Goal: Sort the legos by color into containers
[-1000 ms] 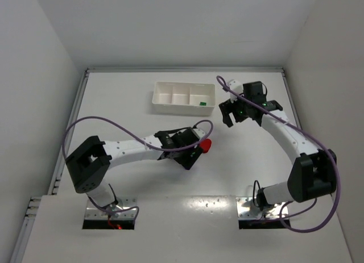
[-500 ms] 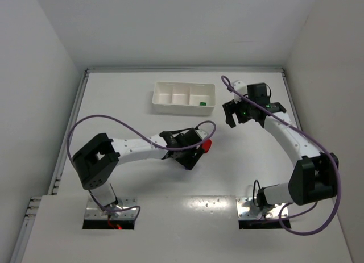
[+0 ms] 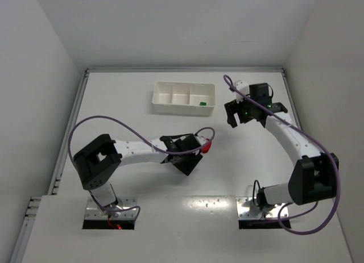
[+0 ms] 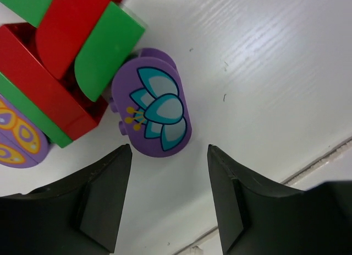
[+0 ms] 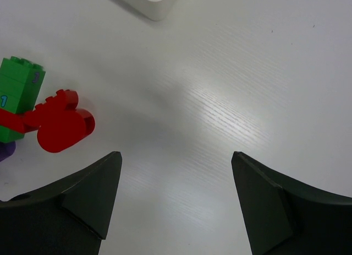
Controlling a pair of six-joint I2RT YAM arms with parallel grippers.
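A cluster of legos lies mid-table. The left wrist view shows a purple brick with a teal flower (image 4: 157, 109) beside red bricks (image 4: 49, 84) and a green brick (image 4: 107, 48). My left gripper (image 4: 169, 156) is open and empty, just short of the purple brick, with neither finger touching it. From above, the left gripper (image 3: 198, 149) covers most of the cluster and only a red brick (image 3: 208, 145) shows. My right gripper (image 3: 241, 116) is open and empty, right of the white tray (image 3: 165, 104). One green lego (image 3: 202, 104) lies in the tray's right compartment.
The right wrist view shows a rounded red brick (image 5: 60, 123), a green brick (image 5: 19, 90) and a tray corner (image 5: 154, 7) beyond my open right gripper (image 5: 173, 161). White walls enclose the table on three sides. A purple cable loops over each arm.
My left gripper has drawn slightly toward the near edge, now covering more of the red brick. My right gripper has shifted a little right. No brick was grasped.
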